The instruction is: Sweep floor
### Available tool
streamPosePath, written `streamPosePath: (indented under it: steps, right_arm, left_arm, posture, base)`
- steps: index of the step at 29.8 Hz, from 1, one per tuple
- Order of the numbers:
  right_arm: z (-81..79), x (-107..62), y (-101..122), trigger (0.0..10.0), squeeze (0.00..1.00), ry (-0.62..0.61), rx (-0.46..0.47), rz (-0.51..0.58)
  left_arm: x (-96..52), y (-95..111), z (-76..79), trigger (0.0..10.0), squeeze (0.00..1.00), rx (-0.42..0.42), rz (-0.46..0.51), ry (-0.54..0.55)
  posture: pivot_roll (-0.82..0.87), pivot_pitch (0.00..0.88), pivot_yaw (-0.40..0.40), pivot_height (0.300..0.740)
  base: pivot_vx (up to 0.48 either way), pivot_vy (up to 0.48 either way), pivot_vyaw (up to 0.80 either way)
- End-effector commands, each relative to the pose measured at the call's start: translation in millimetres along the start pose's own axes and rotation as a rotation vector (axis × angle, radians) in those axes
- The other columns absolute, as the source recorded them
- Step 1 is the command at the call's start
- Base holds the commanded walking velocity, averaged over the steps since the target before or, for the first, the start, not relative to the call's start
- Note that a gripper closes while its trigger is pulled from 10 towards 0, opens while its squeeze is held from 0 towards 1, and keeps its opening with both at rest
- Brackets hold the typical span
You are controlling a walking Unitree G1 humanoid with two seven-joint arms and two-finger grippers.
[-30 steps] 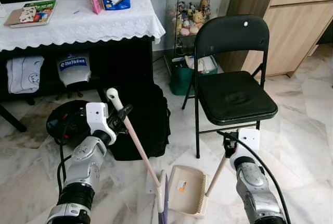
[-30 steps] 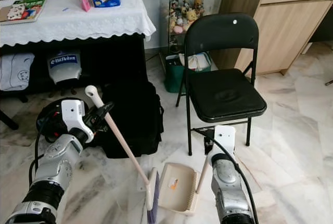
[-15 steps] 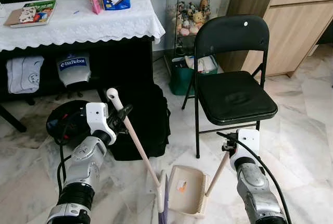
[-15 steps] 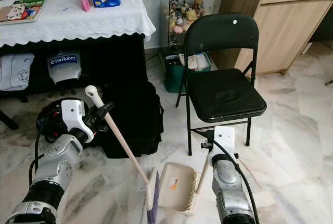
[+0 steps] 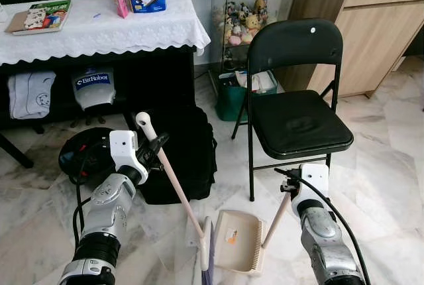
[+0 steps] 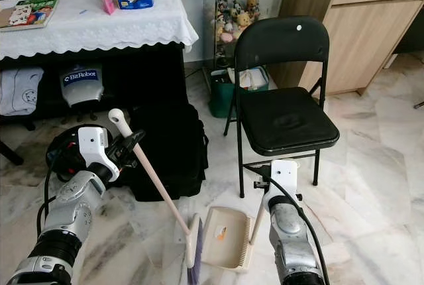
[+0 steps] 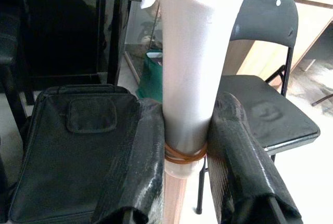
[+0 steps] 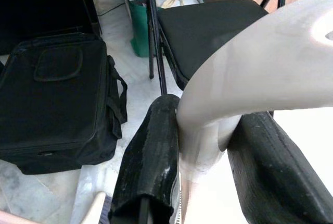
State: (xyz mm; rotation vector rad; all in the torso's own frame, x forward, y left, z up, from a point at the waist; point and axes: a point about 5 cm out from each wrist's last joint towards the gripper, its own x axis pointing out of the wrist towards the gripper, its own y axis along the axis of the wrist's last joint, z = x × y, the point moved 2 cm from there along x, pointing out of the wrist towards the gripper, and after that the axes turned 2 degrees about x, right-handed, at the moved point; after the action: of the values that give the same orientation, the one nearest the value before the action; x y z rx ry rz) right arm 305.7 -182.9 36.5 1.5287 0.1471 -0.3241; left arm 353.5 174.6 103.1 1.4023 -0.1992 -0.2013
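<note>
Slightly farther than a second before, the right gripper (image 5: 286, 193) was clamped on the dustpan (image 5: 236, 242) handle. Just left, the broom (image 5: 173, 186), clamped in the left gripper (image 5: 150, 146), slanted down-right to the pan's mouth.

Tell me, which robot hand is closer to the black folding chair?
The right. The right gripper, shut on the beige dustpan handle, sits just in front of the black folding chair, by its front legs. The left gripper holds the broom handle by the black bag, farther away.
</note>
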Motion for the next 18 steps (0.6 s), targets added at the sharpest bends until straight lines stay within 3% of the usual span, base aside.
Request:
streamPosePath:
  steps: [1, 13, 15, 18]
  right_arm:
    - [-1.7, 0.6, 8.9, 0.0, 0.0, 0.01, -0.006, 0.046]
    - [-7.0, 0.6, 16.1, 0.0, 0.0, 0.024, -0.003, 0.086]
    - [-7.2, 0.5, 18.3, 10.0, 0.0, 0.013, -0.002, 0.096]
    - [-7.7, 0.3, 18.4, 10.0, 0.0, 0.013, 0.006, 0.099]
  left_arm:
    - [-1.4, 7.3, -2.9, 10.0, 0.0, 0.014, 0.032, 0.004]
    - [-3.1, 23.8, -6.7, 10.0, 0.0, 0.044, 0.088, 0.013]
    - [-2.9, 34.7, -8.7, 10.0, 0.0, 0.062, 0.132, 0.031]
    - [-2.6, 42.6, -9.8, 10.0, 0.0, 0.073, 0.165, 0.046]
  posture:
    - [-0.07, 0.07, -0.02, 0.74]
    - [-0.06, 0.06, -0.022, 0.74]
    - [-0.06, 0.057, -0.022, 0.74]
    - [-0.06, 0.057, -0.022, 0.74]
  base:
    - [0.0, 0.0, 0.0]
    - [0.0, 0.0, 0.0]
    - [0.0, 0.0, 0.0]
    - [0.0, 0.0, 0.0]
